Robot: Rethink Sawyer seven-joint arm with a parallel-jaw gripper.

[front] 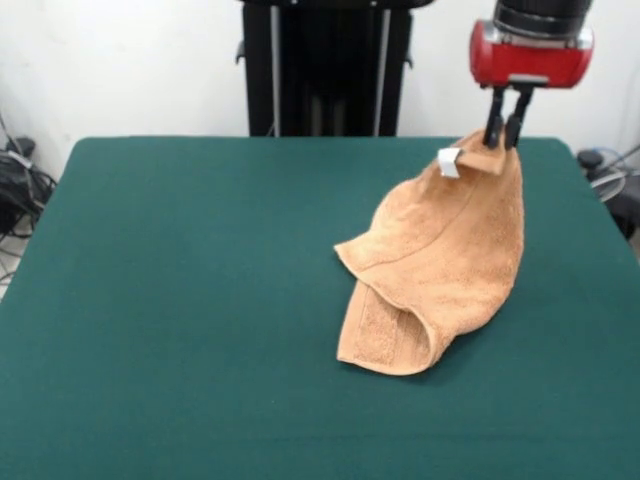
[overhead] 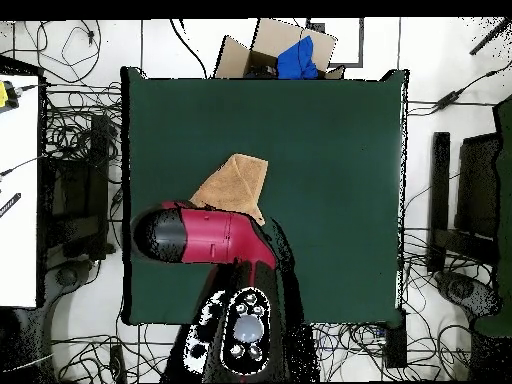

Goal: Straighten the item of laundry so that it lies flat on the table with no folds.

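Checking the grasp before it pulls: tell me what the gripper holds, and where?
The gripper pinches the towel at its raised corner beside the white tag; the rest drapes onto the table.

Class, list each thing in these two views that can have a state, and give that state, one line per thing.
gripper: shut on a corner of the towel, holding it raised.
towel: not flat; one corner lifted, lower end folded over on the table.
white tag: at the lifted corner, hanging free beside the gripper.
table: bears the towel's lower end.
cardboard box: open, blue item inside.
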